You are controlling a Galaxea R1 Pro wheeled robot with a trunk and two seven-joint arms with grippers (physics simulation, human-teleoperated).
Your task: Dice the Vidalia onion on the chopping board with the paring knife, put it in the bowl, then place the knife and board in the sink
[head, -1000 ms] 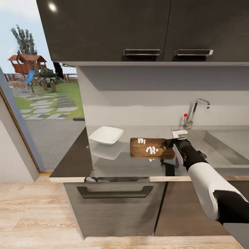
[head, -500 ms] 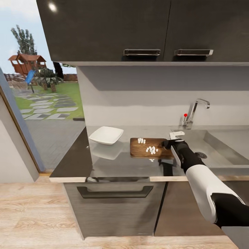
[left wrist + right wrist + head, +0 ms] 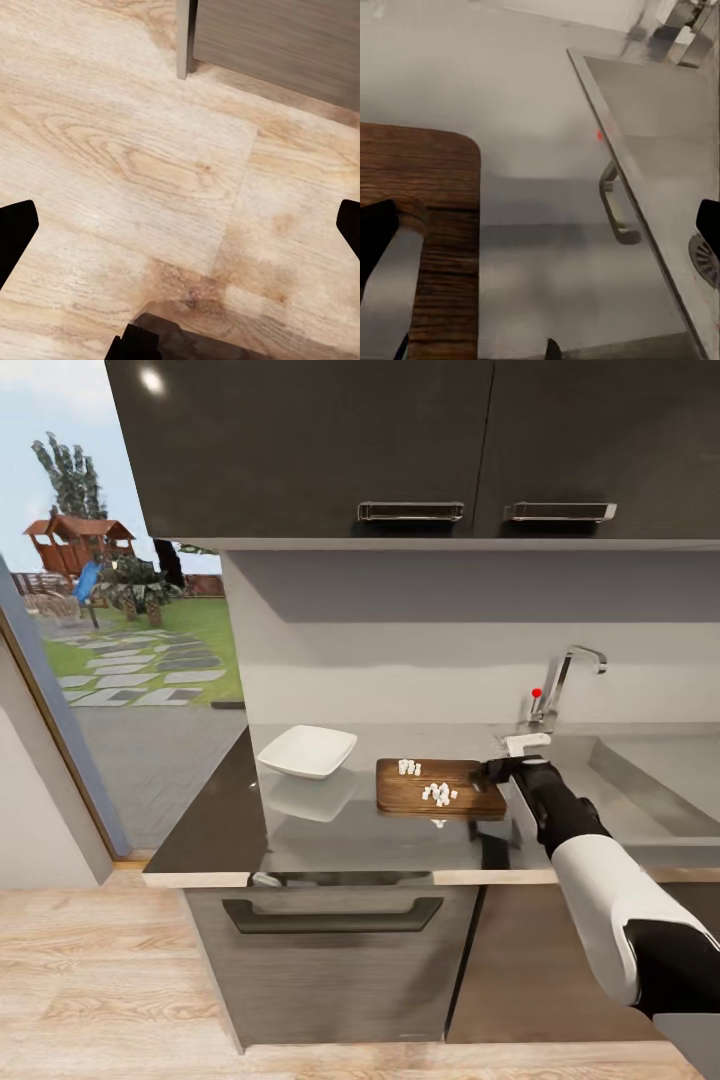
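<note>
- The onion is already cut: small white onion pieces (image 3: 437, 792) lie in two little clusters on the chopping board (image 3: 440, 788).
- The bowl (image 3: 308, 749) sits on the tabletop near the board, on the side away from the sink, and looks empty, so moving the onion into it seems not yet done.
- The board lies flat on the tabletop, beside the sink (image 3: 640, 785), so it is not yet in the basin.
- I cannot pick out the paring knife anywhere; whether it is already in the sink cannot be told.
- The right end effector (image 3: 492, 770) hovers at the board's sink-side end. In the right wrist view its fingers stand wide apart with nothing between them, above the board's (image 3: 420, 225) handle slot.
- The left end effector (image 3: 180, 225) points at the wooden floor (image 3: 150, 165), fingers spread, empty.
- Judging from this, dicing is finished; filling the bowl and putting away the board remain.
</note>
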